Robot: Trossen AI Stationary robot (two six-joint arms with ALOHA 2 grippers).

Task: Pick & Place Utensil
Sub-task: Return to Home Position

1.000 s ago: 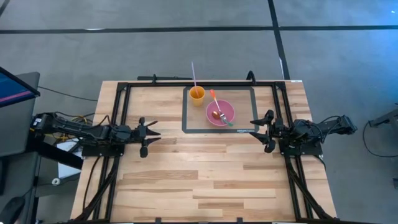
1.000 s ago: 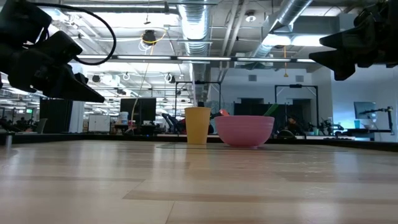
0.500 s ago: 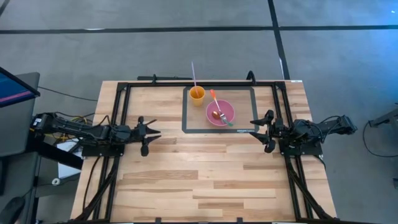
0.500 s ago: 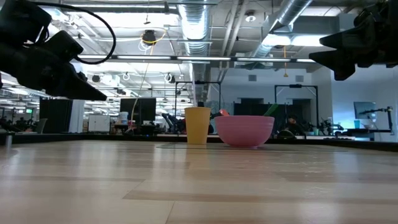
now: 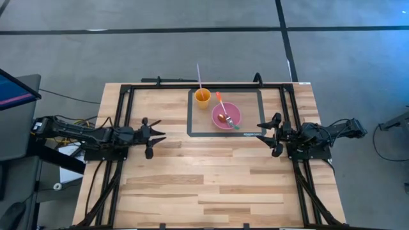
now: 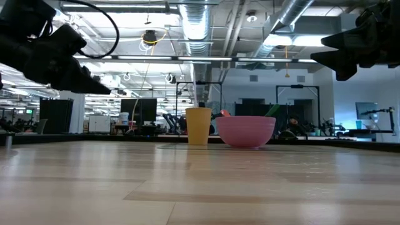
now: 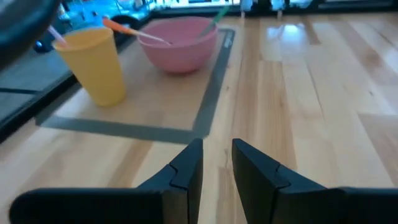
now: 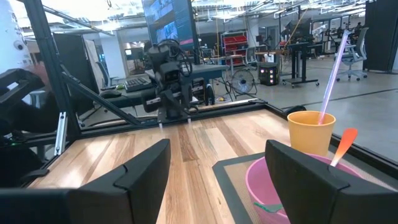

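A yellow cup [image 5: 202, 96] holding a purple straw-like utensil [image 5: 199, 73] stands on a grey-bordered mat [image 5: 191, 131] at the table's far middle. Beside it sits a pink bowl [image 5: 227, 115] with an orange-handled utensil [image 5: 219, 99] and a green-handled one [image 5: 234, 126] leaning on its rim. My left gripper [image 5: 161, 135] hovers above the table left of the mat, its fingers [image 7: 193, 162] only a narrow gap apart. My right gripper [image 5: 261, 130] hovers just right of the bowl, wide open. Neither holds anything.
Black rails [image 5: 124, 108] frame the wooden table along its left, right and far sides. Bare wood [image 5: 204, 185] stretches between the arms toward the near edge. The cup [image 6: 199, 126] and bowl [image 6: 245, 130] stand side by side in the low view.
My left gripper has risen a little above the table and edged slightly toward the mat. The right arm, the cup, the bowl and the utensils have stayed put.
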